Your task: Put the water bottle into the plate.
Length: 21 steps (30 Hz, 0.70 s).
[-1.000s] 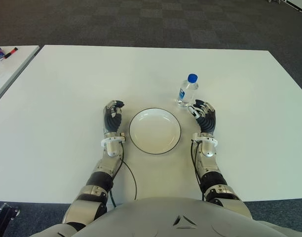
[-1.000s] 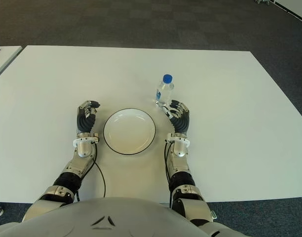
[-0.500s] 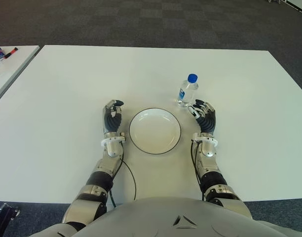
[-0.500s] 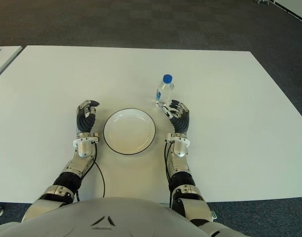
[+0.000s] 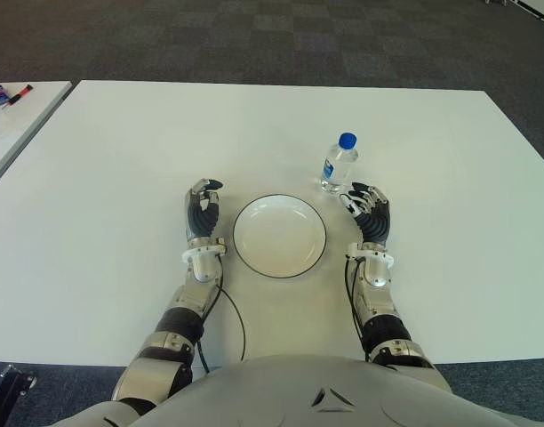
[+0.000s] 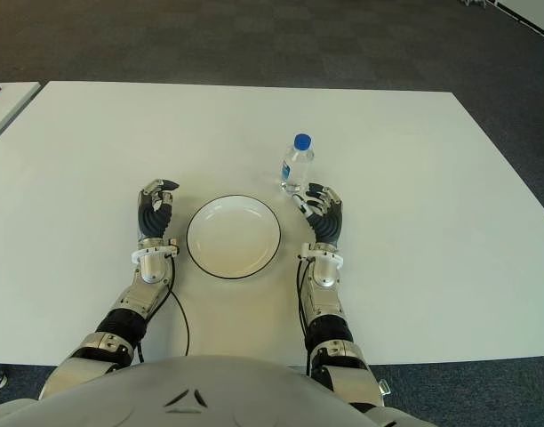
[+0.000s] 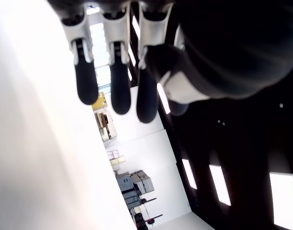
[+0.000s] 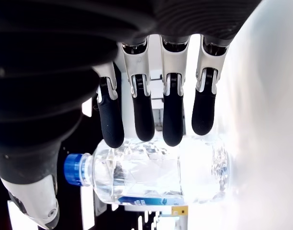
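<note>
A clear water bottle with a blue cap stands upright on the white table, just beyond the plate's far right edge. The white plate with a dark rim lies between my two hands and holds nothing. My right hand sits to the right of the plate, just short of the bottle, fingers relaxed and holding nothing. In the right wrist view the bottle shows past the fingertips, apart from them. My left hand stays to the left of the plate, fingers loosely curled around nothing.
The white table stretches wide on all sides. A second table with markers stands at the far left. Dark carpet lies beyond the far edge.
My right hand has shifted slightly to the right and toward me. The bottle, plate and left hand have not moved.
</note>
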Available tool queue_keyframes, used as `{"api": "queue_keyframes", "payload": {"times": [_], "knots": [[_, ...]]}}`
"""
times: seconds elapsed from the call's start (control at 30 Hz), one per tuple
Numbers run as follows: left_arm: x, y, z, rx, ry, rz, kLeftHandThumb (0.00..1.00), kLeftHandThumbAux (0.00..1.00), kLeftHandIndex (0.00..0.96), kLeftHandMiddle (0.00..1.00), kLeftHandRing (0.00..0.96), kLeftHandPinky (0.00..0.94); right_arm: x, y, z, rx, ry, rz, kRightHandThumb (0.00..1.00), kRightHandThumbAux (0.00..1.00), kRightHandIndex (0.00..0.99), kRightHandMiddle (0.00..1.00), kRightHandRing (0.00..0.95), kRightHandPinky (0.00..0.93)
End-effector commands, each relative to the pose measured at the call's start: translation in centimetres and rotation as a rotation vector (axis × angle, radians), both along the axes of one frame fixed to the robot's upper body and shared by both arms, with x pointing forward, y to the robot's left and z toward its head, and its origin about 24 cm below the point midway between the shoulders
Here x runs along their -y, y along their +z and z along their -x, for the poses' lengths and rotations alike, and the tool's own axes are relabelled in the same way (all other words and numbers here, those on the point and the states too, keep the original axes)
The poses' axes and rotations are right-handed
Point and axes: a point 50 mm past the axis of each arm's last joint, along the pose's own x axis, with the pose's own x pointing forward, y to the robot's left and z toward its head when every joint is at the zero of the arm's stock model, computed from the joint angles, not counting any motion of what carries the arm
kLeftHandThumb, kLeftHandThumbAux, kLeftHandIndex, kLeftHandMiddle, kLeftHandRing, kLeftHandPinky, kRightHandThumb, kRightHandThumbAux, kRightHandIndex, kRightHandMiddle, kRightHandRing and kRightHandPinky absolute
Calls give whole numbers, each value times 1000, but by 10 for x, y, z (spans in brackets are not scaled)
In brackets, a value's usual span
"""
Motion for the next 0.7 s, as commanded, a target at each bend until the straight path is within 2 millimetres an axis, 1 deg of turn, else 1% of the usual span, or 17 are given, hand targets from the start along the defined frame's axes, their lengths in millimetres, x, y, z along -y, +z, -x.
{"api": "queue_keyframes", "payload": {"times": [0.03,0.2,0.37,0.7], "knots": [[-2,-3,0,-14,5,-23,840,674,451,428,367,390,0,-8,10,-59,-4,13,716,719,411,376,372,363],[-2,-4,0,-25,1,-5,840,674,449,431,371,394,-2,-3,11,-38,-1,21,715,721,411,386,368,330],[-2,-5,0,-29,0,6,840,674,445,434,373,394,-3,3,12,-13,-1,24,714,721,410,376,347,305],[-2,-3,0,-21,-1,-15,840,674,448,431,371,399,-5,11,15,26,1,-2,718,726,408,357,311,294]]}}
